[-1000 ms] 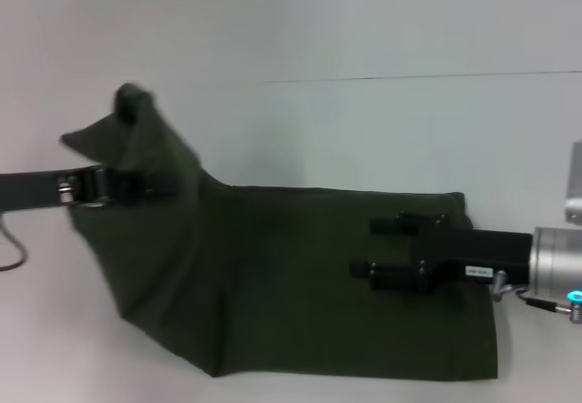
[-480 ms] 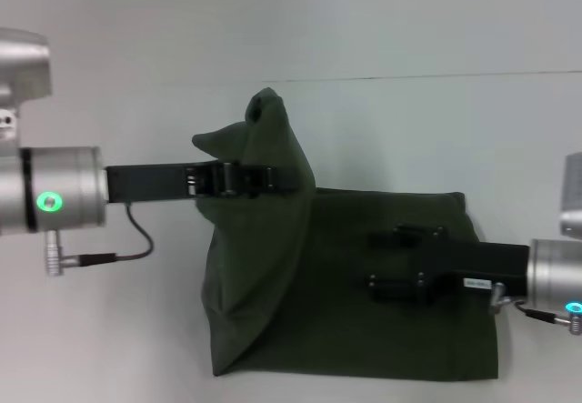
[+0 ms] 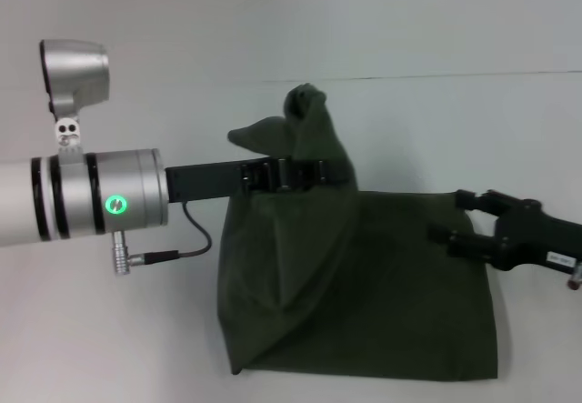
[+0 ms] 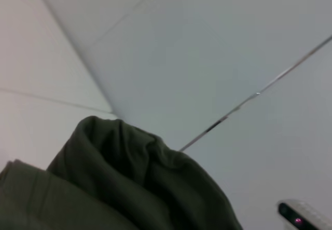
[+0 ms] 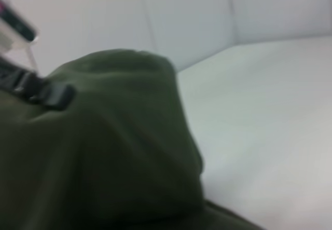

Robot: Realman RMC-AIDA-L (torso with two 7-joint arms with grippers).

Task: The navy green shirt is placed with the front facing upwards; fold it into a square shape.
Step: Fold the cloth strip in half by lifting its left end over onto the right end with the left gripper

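Note:
The navy green shirt lies partly folded on the white table, and its lettering and neck label are hidden. My left gripper is shut on a bunch of the shirt's left part and holds it raised over the shirt's middle, with a peak of cloth standing above the fingers. The raised cloth fills the lower left of the left wrist view and about the left half of the right wrist view. My right gripper is open and empty, low at the shirt's right edge.
The white table has a thin dark seam line behind the shirt. The left arm's silver wrist with a green light and a looping cable reaches in from the left. Bare table lies on all sides of the shirt.
My left gripper has carried the held cloth rightward, from the far left to over the shirt's middle. My right gripper has drawn back right, off the shirt's flat part to its edge.

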